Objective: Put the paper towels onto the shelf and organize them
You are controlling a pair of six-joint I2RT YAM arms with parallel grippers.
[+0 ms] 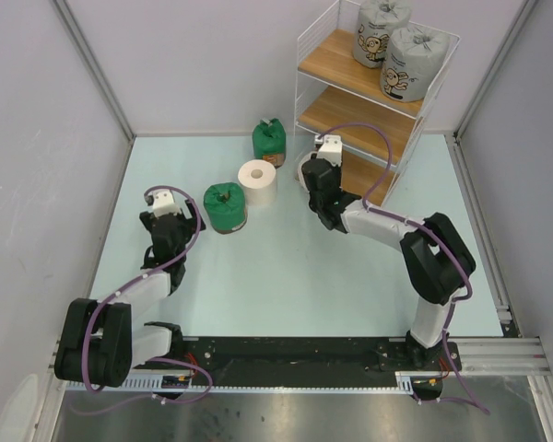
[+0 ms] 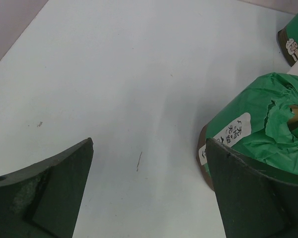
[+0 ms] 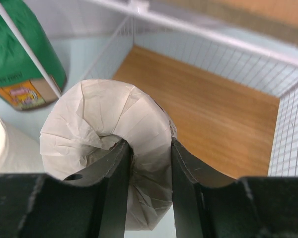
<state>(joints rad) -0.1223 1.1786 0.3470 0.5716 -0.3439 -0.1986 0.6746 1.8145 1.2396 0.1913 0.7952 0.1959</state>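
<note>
While pinched, white-wrapped roll (image 3: 89,114) end-on.

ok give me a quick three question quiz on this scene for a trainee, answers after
1. How many rolls stand on the top board of the shelf? a) none b) two c) four
2. True or false: the left gripper is shut on the green roll.
3. Which roll does the right gripper hold?
Key: 1 b, the two grey-print rolls. 2 false, it is open, with the green roll beside one finger. 3 the white-wrapped roll, near the shelf's lowest board.
</note>
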